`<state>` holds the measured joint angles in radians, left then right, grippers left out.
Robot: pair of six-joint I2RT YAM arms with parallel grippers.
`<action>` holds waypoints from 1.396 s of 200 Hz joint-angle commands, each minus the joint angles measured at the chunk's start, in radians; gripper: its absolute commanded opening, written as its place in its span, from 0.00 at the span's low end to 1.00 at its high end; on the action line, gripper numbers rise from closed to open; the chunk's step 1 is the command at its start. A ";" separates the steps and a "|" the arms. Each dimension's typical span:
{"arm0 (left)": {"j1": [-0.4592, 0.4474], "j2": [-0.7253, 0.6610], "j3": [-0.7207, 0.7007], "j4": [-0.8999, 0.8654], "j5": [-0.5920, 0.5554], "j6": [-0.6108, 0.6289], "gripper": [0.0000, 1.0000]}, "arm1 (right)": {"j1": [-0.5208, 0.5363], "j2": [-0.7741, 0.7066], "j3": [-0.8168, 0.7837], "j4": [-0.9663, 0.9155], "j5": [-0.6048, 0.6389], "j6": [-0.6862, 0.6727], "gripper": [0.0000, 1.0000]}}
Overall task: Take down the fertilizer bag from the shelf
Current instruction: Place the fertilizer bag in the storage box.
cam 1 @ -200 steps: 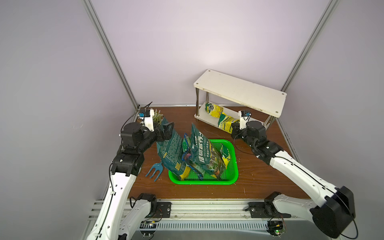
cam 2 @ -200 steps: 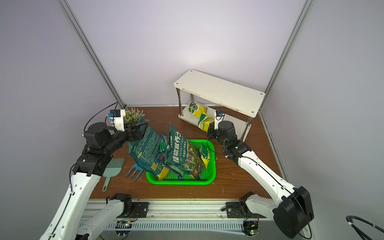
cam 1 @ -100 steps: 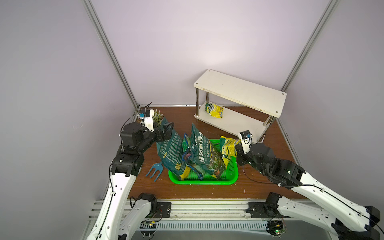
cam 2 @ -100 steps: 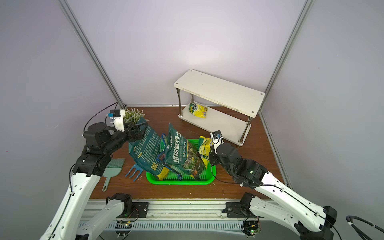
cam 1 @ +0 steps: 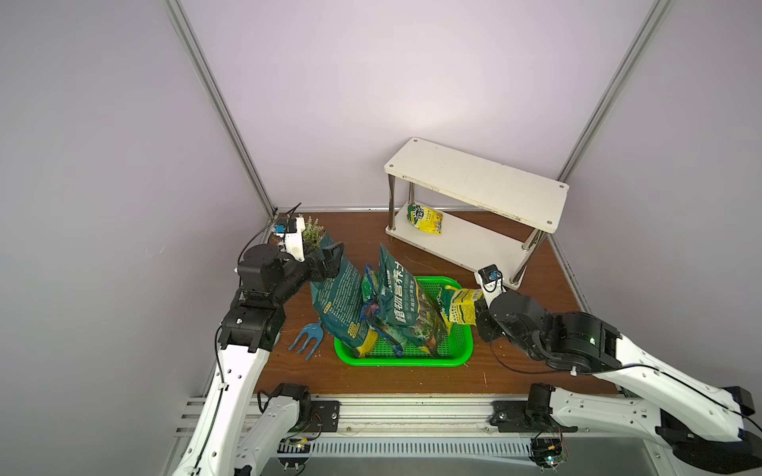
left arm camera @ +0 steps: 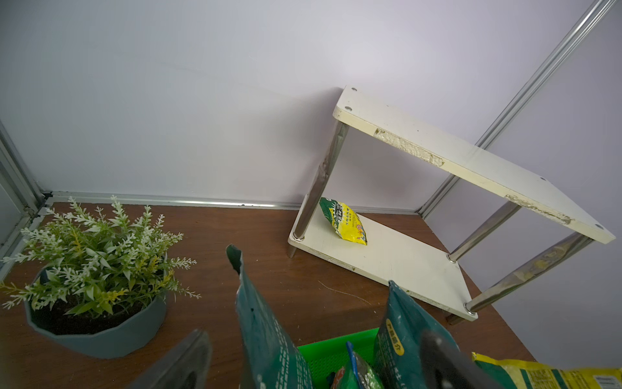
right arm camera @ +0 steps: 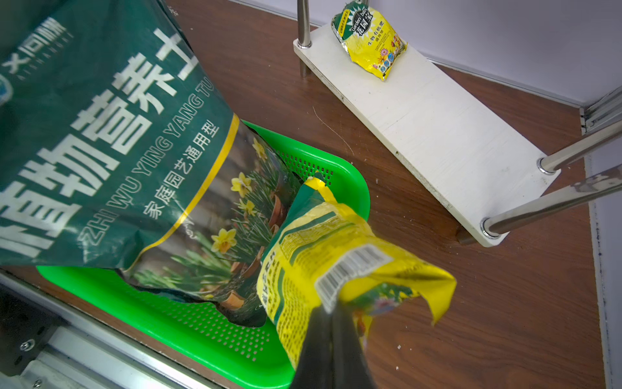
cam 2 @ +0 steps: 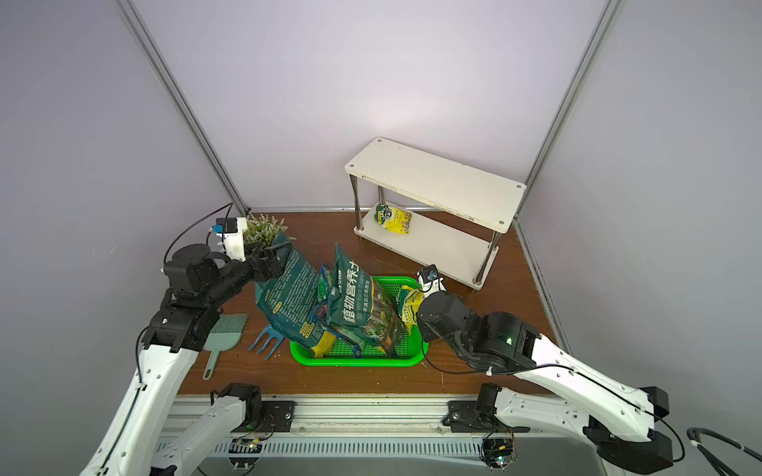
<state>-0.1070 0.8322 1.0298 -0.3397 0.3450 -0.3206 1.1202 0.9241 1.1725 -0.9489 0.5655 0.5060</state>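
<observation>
Got the crinkled yellow-and-green foil fertilizer bag [right arm camera: 336,262] pinched at its barcode end in the tightly closed jaws of the right gripper [right arm camera: 331,323]. Holding it over the right end of the perforated bright green plastic basket [cam 1: 412,362], just beside the tall dark green printed soil bag [cam 1: 402,305] standing there; cannot tell whether it touches the basket floor. Well apart from the two-tier shelf [cam 1: 474,177] of white boards on chrome legs, so judged down from it: main part done.

Left to do, by the look of things: lower into the basket or onto the brown wooden surface [cam 1: 515,371], then let go.

Noting a second, similar small yellow-and-green pouch [cam 1: 424,218] lying on the lower board, at the end far from the right arm, with nothing on the top board. May need fetching too, if the task means it.

Have the left gripper [cam 1: 330,261] at the top edge of the other dark green bag [cam 1: 342,305], jaws spread wide to either side of that edge, apparently not clamping.

Beside the basket, a blue plastic hand fork [cam 1: 307,336]; farther back, a grey-potted artificial plant [left arm camera: 94,269].
</observation>
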 commanded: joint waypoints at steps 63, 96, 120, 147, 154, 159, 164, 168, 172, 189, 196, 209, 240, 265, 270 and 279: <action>-0.007 -0.019 -0.019 0.023 -0.032 0.022 1.00 | 0.008 0.112 -0.033 0.045 -0.172 -0.109 0.00; -0.007 -0.021 -0.019 0.023 -0.031 0.022 1.00 | 0.009 0.153 -0.052 0.047 -0.196 -0.131 0.00; -0.007 -0.019 -0.020 0.022 -0.032 0.022 1.00 | 0.009 0.178 -0.064 0.090 -0.228 -0.150 0.00; -0.007 -0.019 -0.020 0.024 -0.031 0.022 1.00 | 0.012 0.230 -0.063 0.147 -0.319 -0.179 0.00; -0.007 -0.019 -0.020 0.025 -0.031 0.021 1.00 | 0.015 0.247 -0.068 0.164 -0.349 -0.189 0.00; -0.007 -0.021 -0.020 0.024 -0.031 0.021 1.00 | 0.016 0.262 -0.072 0.177 -0.371 -0.194 0.00; -0.007 -0.021 -0.020 0.024 -0.031 0.022 1.00 | 0.020 0.278 -0.078 0.190 -0.389 -0.198 0.00; -0.007 -0.021 -0.020 0.024 -0.031 0.020 1.00 | 0.022 0.292 -0.081 0.201 -0.400 -0.200 0.00; -0.007 -0.021 -0.020 0.025 -0.031 0.021 1.00 | 0.025 0.305 -0.087 0.211 -0.409 -0.201 0.00; -0.007 -0.021 -0.020 0.025 -0.031 0.022 1.00 | 0.039 0.356 -0.105 0.250 -0.416 -0.203 0.00; -0.006 -0.021 -0.020 0.024 -0.033 0.022 1.00 | 0.041 0.371 -0.111 0.266 -0.412 -0.203 0.00; -0.007 -0.021 -0.021 0.024 -0.032 0.022 1.00 | 0.041 0.392 -0.121 0.294 -0.401 -0.200 0.00; -0.007 -0.021 -0.021 0.024 -0.030 0.022 1.00 | 0.038 0.434 -0.120 0.301 -0.354 -0.188 0.00; -0.007 -0.021 -0.022 0.027 -0.032 0.023 1.00 | 0.022 0.419 -0.117 0.301 -0.330 -0.182 0.00; -0.007 -0.021 -0.022 0.027 -0.031 0.023 1.00 | 0.015 0.410 -0.119 0.305 -0.328 -0.179 0.00; -0.007 -0.021 -0.022 0.026 -0.031 0.023 1.00 | 0.003 0.394 -0.128 0.316 -0.328 -0.176 0.00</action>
<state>-0.1070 0.8234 1.0172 -0.3328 0.3183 -0.3134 1.1553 1.3342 1.0519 -0.7433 0.1967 0.3229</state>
